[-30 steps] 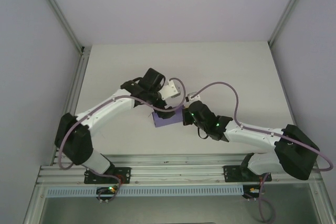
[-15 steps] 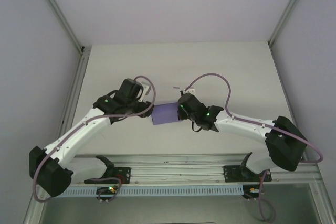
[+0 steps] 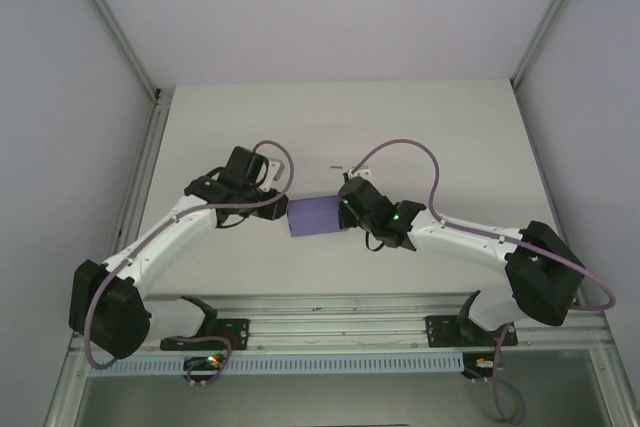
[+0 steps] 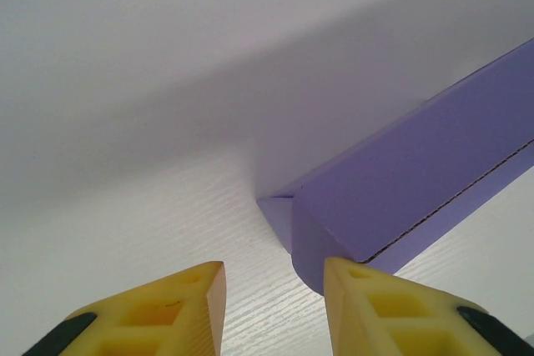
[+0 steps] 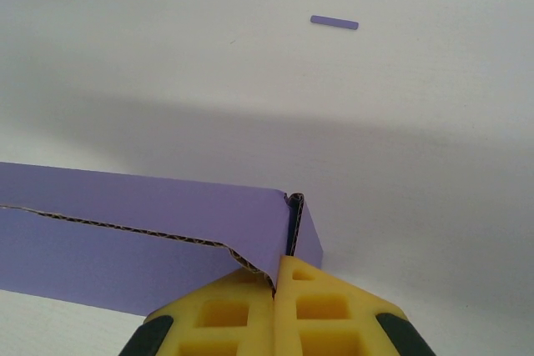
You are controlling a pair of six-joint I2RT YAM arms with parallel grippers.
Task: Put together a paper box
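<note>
Two claws meet at one purple paper box (image 3: 315, 217) lying mid-surface (image 3: 400, 117).
My left claw (image 4: 271, 277) is released, its yellow fingers (image 4: 179, 302) apart, with the box's folded corner just beside one of them. The box is plain purple card, long and low, with a raw corrugated edge showing. My right claw (image 5: 275, 268) is clenched on the wall at the box's right end.

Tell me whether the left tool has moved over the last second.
Yes. The left tool shifted left, toward the table's left edge; it is now at the paper box's left end.
</note>
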